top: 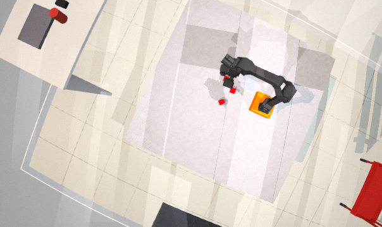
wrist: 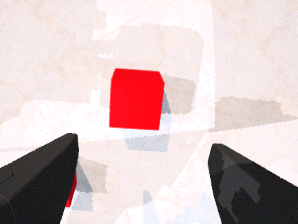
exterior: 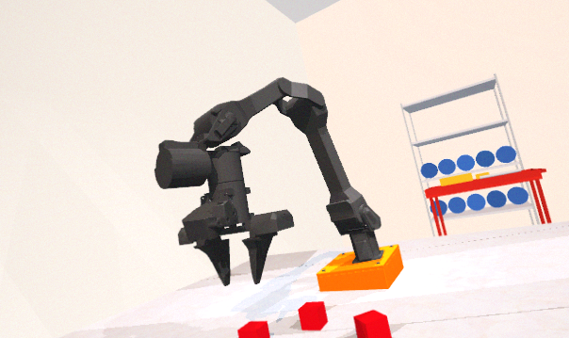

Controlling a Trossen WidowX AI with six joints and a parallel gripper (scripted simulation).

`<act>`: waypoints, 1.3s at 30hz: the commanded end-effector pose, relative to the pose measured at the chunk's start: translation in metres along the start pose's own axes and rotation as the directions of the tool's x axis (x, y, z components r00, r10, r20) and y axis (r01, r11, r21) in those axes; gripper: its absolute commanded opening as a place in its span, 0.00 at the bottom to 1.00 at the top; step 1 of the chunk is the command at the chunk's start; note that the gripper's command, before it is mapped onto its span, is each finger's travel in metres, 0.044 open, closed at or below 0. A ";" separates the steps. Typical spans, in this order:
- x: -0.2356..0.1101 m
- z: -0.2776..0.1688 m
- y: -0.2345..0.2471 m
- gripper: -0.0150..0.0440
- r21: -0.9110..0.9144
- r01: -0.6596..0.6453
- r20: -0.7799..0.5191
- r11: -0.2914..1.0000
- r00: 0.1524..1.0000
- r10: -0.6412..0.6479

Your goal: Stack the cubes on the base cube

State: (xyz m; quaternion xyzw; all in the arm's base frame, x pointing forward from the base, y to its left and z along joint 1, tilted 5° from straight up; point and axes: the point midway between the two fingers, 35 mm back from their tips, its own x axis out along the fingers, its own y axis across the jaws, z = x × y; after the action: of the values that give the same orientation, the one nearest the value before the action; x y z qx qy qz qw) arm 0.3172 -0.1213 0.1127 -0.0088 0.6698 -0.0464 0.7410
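Three red cubes lie apart on the pale floor mat. One cube [top: 226, 78] [exterior: 254, 330] is partly covered by the gripper in the top view. A second cube [top: 233, 90] [exterior: 313, 315] is closest to the arm's base, and a third cube [top: 221, 102] [exterior: 373, 325] is on the other side. They look alike, so I cannot tell which is the fixed base cube. My gripper [exterior: 242, 283] [wrist: 145, 149] is open and empty, pointing down above the mat. In the wrist view one cube [wrist: 135, 102] is ahead of the fingertips; another is mostly hidden behind the left finger.
The arm's orange base block [top: 255, 103] [exterior: 353, 281] stands beside the cubes. The pale mat [top: 196, 124] lies under everything. A table [top: 73, 29] with a red cylinder, a red cart [top: 370, 190] and a shelf rack [exterior: 452, 135] are farther off.
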 end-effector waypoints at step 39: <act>0.079 -0.006 0.003 0.66 -0.007 -0.011 -0.023 1.000 1.000 0.011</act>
State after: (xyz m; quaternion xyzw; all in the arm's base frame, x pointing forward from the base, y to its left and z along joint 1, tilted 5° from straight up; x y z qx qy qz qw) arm 0.3200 -0.1249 0.0395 -0.0080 0.6752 -0.0441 0.7363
